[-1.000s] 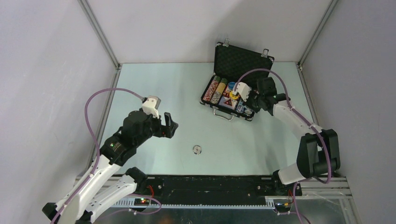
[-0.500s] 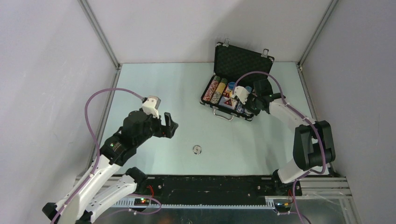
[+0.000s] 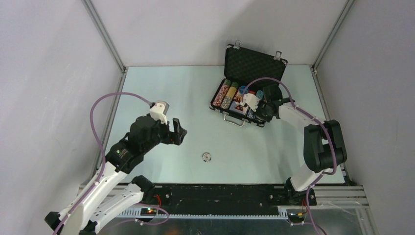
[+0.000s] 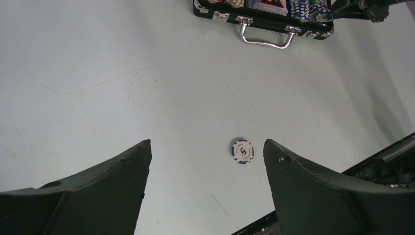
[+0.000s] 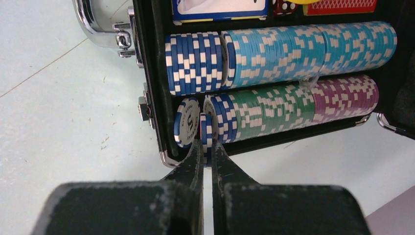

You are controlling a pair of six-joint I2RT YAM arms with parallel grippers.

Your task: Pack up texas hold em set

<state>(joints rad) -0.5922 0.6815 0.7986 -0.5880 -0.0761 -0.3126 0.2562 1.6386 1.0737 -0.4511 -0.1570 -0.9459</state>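
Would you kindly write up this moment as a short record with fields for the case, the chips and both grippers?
case: briefcase open on the far right of the table, lid upright, handle toward the arms
contents: chip rows in blue, turquoise, green and purple
right arm: right gripper shut on a blue chip at the end of the near row
beside it: leaning chip, tilted
stray: loose chip flat on the table, apart from the case
left arm: left gripper open, holding nothing
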